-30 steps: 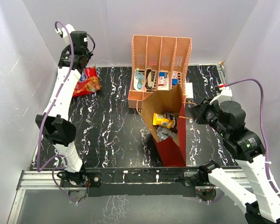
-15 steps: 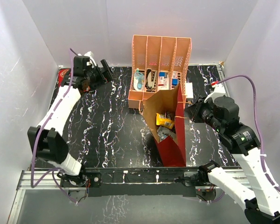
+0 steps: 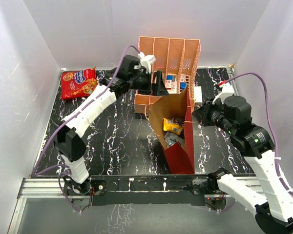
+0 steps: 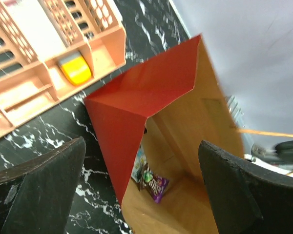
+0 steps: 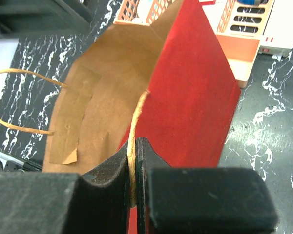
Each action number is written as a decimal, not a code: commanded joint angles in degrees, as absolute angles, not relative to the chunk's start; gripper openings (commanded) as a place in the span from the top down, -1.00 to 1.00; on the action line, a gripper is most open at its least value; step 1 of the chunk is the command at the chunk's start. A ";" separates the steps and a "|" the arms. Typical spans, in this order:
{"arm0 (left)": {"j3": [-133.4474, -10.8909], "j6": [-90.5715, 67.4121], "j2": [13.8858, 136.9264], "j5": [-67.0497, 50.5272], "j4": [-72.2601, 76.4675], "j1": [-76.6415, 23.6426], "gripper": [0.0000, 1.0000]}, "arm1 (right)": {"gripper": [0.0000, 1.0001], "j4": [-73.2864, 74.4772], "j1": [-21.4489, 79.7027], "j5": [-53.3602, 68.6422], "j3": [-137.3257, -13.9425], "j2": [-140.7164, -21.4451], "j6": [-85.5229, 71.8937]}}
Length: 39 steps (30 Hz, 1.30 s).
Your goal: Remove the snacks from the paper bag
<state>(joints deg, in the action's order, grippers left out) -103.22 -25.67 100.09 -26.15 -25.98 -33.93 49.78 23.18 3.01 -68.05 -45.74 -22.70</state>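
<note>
1. The black marbled table (image 3: 117,141) carries every item.
2. The paper bag (image 3: 178,146) stands upright on the table with its mouth open, red outside and brown inside.
3. The peach organizer rack (image 3: 168,53) stands just behind the paper bag. It is not part of the task.
4. The red cookie bag (image 3: 78,83) lies flat on the table, well apart from the paper bag, to its far left. Judgement: this snack is out.
5. The left hand (image 4: 141,146) hangs above the far lip of the paper bag's mouth. Its fingers are spread wide and hold nothing.
6. The right hand (image 5: 135,146) is at the right side of the paper bag, pinched tight on a twine handle (image 5: 134,122).
7. Inside the paper bag lie a yellow packet (image 3: 172,126), a silver packet (image 3: 171,140) and a purple packet (image 4: 156,185). Further packets may be hidden beneath.

Judgement: one snack is removed; the small packets are left. The task is at an early stage.
</note>
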 commanded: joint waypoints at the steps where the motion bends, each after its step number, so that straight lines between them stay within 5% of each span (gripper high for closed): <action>1: -103.96 -21.91 100.93 -28.40 -29.35 -37.76 -0.97 | 0.85 50.88 23.20 1.00 -74.28 -45.26 -21.94; 6: -104.96 -19.03 101.92 -19.56 -32.79 -41.15 -0.83 | 0.85 52.56 23.18 -1.80 -76.45 -45.44 -22.02; 21: -96.48 -20.88 95.71 -6.30 -32.81 -42.71 0.68 | 0.85 48.06 23.20 -15.19 -89.27 -54.60 -4.85; 27: -90.49 -25.38 91.98 -13.06 -28.39 -42.79 0.80 | 0.85 43.18 23.20 -14.52 -88.88 -59.72 10.08; 32: -88.44 -26.05 88.26 -15.03 -27.70 -42.98 0.54 | 0.85 42.52 23.38 0.56 -85.62 -56.14 21.43; 37: -90.82 -20.16 86.33 -6.30 -33.86 -42.98 -0.61 | 0.85 44.40 23.33 21.22 -80.41 -50.76 20.00; 39: -92.53 -19.83 87.90 -1.28 -38.00 -42.99 -0.93 | 0.85 45.42 23.38 24.23 -77.44 -48.70 17.86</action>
<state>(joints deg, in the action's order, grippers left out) -89.10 -22.57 89.45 -9.67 -31.09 -42.78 49.28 23.14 9.21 -80.68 -53.34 17.58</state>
